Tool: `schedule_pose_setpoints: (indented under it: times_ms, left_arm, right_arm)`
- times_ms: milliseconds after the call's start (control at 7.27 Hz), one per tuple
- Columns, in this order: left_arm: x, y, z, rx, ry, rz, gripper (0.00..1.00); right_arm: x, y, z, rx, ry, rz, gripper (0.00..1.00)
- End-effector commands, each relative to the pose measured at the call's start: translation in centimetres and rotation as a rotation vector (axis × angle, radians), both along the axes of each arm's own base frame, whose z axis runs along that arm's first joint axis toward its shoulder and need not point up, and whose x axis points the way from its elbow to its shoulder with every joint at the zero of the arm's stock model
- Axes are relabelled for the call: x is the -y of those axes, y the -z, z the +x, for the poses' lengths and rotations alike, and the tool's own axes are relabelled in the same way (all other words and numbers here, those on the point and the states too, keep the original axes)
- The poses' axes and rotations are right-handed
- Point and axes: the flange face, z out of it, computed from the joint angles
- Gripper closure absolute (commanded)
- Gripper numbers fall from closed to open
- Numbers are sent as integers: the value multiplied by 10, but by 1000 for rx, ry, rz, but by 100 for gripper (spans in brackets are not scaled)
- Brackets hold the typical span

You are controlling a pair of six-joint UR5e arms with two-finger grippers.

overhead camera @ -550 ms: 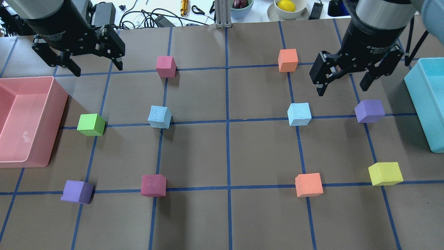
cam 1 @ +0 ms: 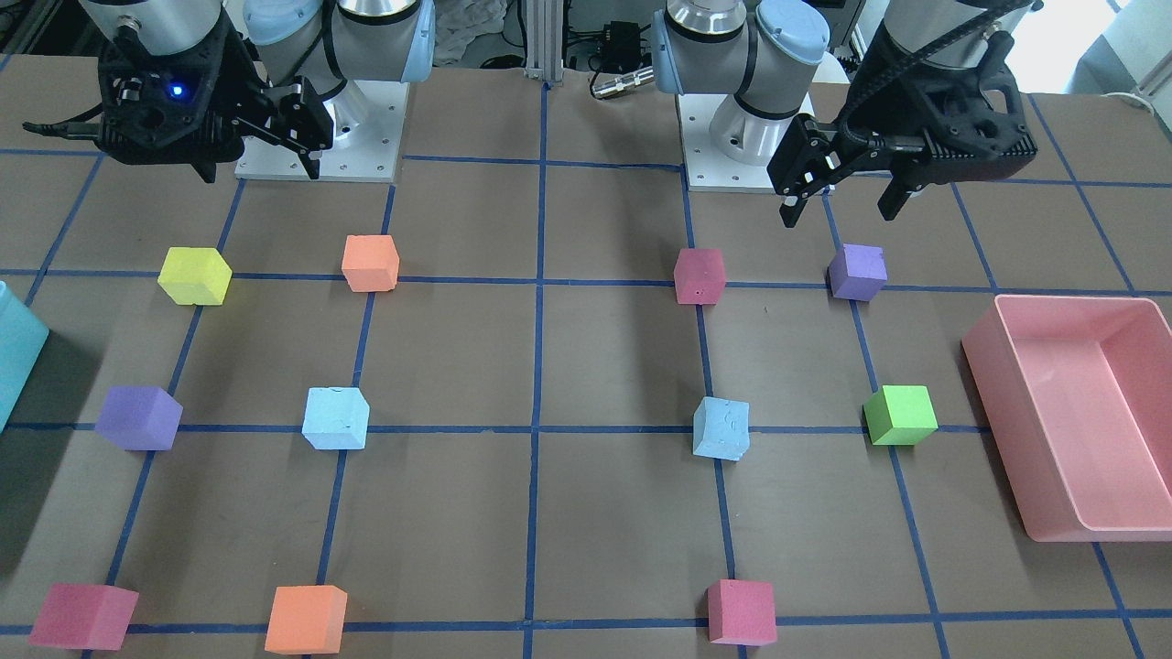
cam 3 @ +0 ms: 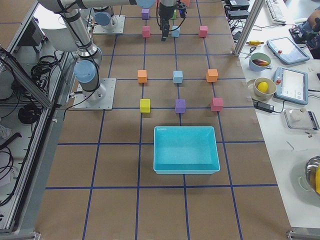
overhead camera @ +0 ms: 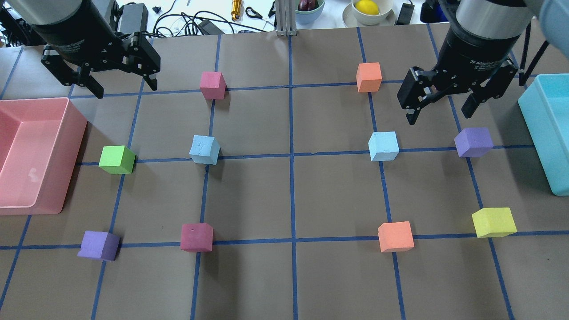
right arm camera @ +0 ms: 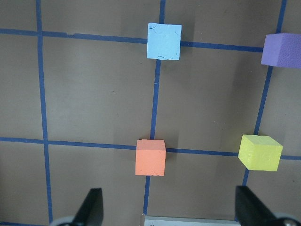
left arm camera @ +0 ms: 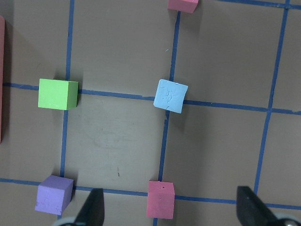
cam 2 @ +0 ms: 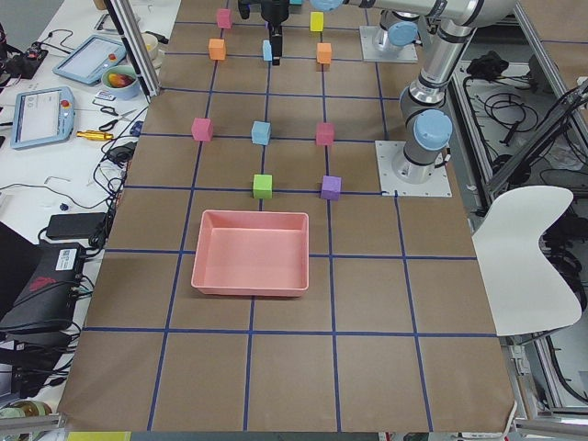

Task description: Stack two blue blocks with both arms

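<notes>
We found both arms raised above the brown table, touching nothing. The left gripper hung with its fingers spread wide and nothing between them. The right gripper was just as wide open and just as empty.

The two blue blocks lay well apart in the middle row of cubes, each resting on a blue tape line, and neither was stacked on the other. The left blue block sat slightly turned against the grid, with a green cube to its left and the pink bin beyond that. The right blue block sat squarer to the lines, with a purple cube to its right and the teal bin at the right edge. Each wrist camera showed its own side's blue block lying clear of the open fingertips.
</notes>
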Motion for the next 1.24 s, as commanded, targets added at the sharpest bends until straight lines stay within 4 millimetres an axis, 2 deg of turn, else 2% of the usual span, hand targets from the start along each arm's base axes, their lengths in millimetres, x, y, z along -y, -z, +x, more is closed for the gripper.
schedule_pose_setpoints:
  times_ms: [0, 413, 688, 826, 963, 1101]
  left_arm:
    - [0, 1, 0, 0, -1, 1, 0]
    - [0, 1, 0, 0, -1, 1, 0]
    - [0, 1, 0, -2, -1, 1, 0]
    - [0, 1, 0, -2, -1, 1, 0]
    - [0, 1, 0, -3, -1, 1, 0]
    - [0, 1, 0, -3, -1, 1, 0]
  right_arm:
    - [0, -4, -6, -17, -1, -9, 0]
    - [0, -10, -3, -13, -5, -23, 0]
    - [9, 5, 0, -4, -17, -6, 0]
    - [23, 11, -2, -12, -16, -45, 0]
    - [36, 32, -1, -13, -7, -21, 0]
    - [43, 41, -3, -9, -11, -9, 0]
